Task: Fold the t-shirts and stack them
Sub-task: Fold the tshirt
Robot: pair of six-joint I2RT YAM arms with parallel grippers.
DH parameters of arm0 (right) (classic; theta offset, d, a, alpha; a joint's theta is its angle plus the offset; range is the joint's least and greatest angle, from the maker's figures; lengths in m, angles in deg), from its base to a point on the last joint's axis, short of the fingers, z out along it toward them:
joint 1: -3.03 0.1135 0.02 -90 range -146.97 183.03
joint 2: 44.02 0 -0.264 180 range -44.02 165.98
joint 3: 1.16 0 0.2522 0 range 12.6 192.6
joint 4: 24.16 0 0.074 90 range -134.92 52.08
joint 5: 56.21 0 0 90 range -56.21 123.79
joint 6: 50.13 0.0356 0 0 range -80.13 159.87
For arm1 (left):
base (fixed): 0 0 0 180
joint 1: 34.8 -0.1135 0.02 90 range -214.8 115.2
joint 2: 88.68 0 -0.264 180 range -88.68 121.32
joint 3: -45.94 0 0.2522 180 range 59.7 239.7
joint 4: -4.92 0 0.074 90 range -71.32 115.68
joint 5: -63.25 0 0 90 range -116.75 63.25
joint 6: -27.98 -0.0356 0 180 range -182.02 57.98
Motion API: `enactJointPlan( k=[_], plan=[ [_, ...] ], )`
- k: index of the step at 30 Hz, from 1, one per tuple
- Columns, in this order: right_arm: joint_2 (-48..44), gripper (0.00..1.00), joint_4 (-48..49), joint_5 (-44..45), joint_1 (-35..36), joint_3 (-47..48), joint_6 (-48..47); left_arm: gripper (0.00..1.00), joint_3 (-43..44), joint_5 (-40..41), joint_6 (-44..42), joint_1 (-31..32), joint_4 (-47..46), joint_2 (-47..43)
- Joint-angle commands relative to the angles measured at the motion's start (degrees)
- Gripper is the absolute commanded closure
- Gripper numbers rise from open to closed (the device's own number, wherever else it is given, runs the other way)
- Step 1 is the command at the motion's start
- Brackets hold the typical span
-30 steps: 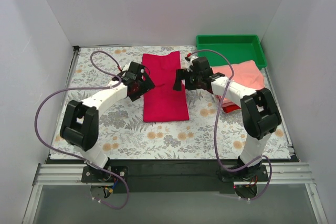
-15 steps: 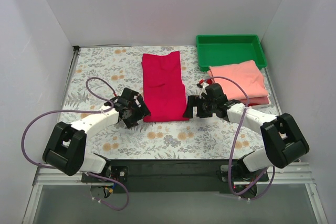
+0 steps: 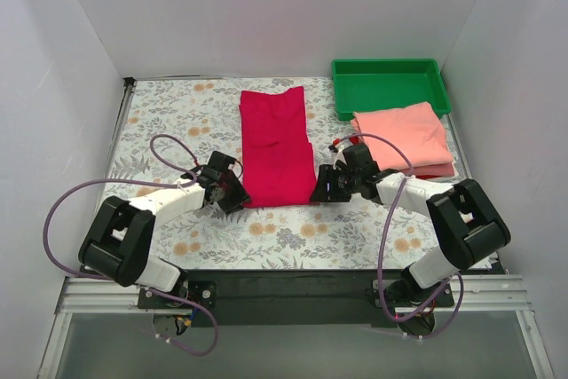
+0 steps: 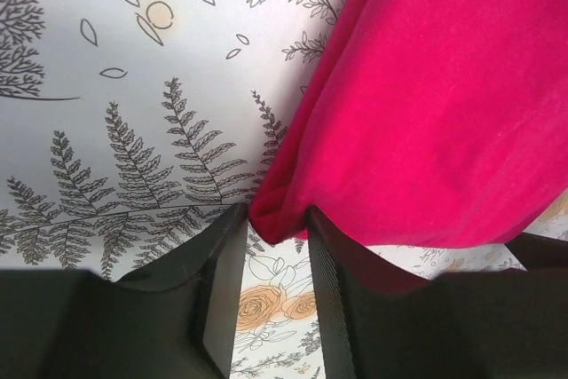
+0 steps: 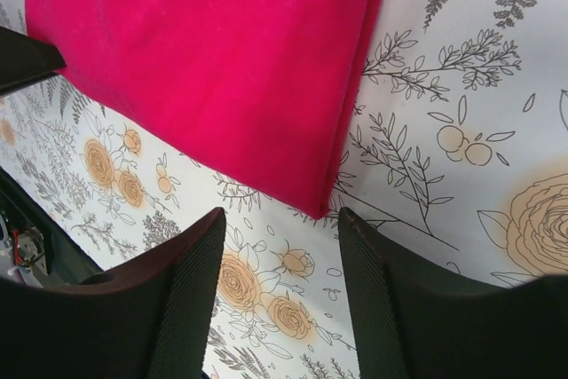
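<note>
crimson shirt (image 3: 275, 144): mid-surface (image 3: 169, 122), already narrowed to a long strip running near-to-far. Near hem faces the arms, prob. so both near corners can be taken at once.
L end effector (image 3: 229, 191): at near-left corner. Wrist view shows fingers (image 4: 222, 281) drawn in on both sides of the corner tip w/ fabric bunched between them. Reads as still closing on the cloth, only the very tip between the fingers.
R end effector (image 3: 324, 188): at near-right corner, fingers (image 5: 191, 308) apart. The corner lies just ahead of the gap and isn't touched yet.
why paired: one arm per corner keeps the hem straight. Judged next move is to lift the hem and carry it toward the far end for a crosswise fold.
risk: L bite may be shallow and could slip. If R lags, the strip skews.
salmon-pink shirt (image 3: 401, 130): folded, far right, lying on the brighter red shirt (image 3: 439, 170), of which only an edge shows. This looks like the stack to join.
green tray (image 3: 387, 62): far right, behind the stack, apart from the work.
</note>
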Motion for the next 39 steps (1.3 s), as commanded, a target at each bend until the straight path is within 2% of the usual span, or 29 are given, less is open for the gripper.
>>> enactJointPlan(
  k=[1, 2, 3, 6, 12, 15, 16, 19, 21, 24, 28, 30, 31, 35, 39],
  plan=[
    [0.23, 0.42, 2.48, -1.08, 0.21, -0.70, 0.75, 0.69, -1.14, 2.25, 0.03, 0.11, 0.93, 2.14],
    [0.23, 0.42, 2.57, -0.91, 0.13, -1.05, 0.84, 0.72, -1.58, 2.16, 0.03, 0.02, 0.93, 1.97],
    [0.41, 0.43, 2.48, -0.64, 0.21, -1.22, 0.93, 0.84, -1.76, 2.07, 0.03, 0.02, 0.85, 1.88],
    [1.37, 0.44, 2.66, -0.90, 0.48, -1.75, 1.10, 1.00, -2.63, 1.11, -0.14, 0.11, 0.41, 1.18],
    [4.10, 0.53, 3.18, -0.64, 1.80, -0.88, 1.19, 1.00, -4.56, 0.67, -0.32, 0.11, -1.00, -0.58],
    [4.98, 0.66, 3.36, -0.55, 1.80, -0.26, 1.37, 1.00, -5.44, 1.19, -0.58, 0.11, -1.26, -2.25],
    [5.07, 0.79, 3.27, -0.81, 1.97, -0.17, 1.28, 1.00, -5.54, 1.19, -0.67, 0.11, -1.18, -2.60],
    [3.84, 0.99, 3.27, -0.90, 2.06, -0.87, 0.32, 1.00, -5.80, 0.67, -1.11, 0.11, -0.30, -4.18],
    [1.21, 0.99, 3.19, -0.82, 2.50, -2.01, 0.14, 1.00, -5.89, 0.67, 0.03, 1.07, 1.02, -6.63],
    [-4.06, 0.99, 3.01, -0.99, 3.11, -5.96, 0.13, 1.00, -7.03, 3.12, 2.22, 7.29, 3.82, -10.50],
    [-13.89, 0.99, -0.05, -0.65, 5.13, -12.11, 0.31, 1.00, -8.35, 4.80, 7.93, 11.61, 10.77, -19.19],
    [-21.19, 0.99, -1.65, 0.50, 6.45, -15.80, 0.66, 1.00, -9.40, 4.62, 10.47, 13.37, 14.10, -23.06],
    [-23.73, 0.99, -6.26, 1.55, 6.72, -16.95, 0.84, 1.00, -10.10, 3.84, 10.75, 15.29, 14.47, -24.91],
    [-38.39, 0.99, -13.49, 1.47, 8.38, -21.17, 3.29, 1.00, -12.83, -2.23, 13.91, 19.70, 15.08, -35.97],
    [-50.28, 0.99, -16.93, 0.50, 11.19, -23.02, 6.99, 1.00, -11.78, -1.89, 17.60, 24.80, 19.03, -40.83]
  ],
)
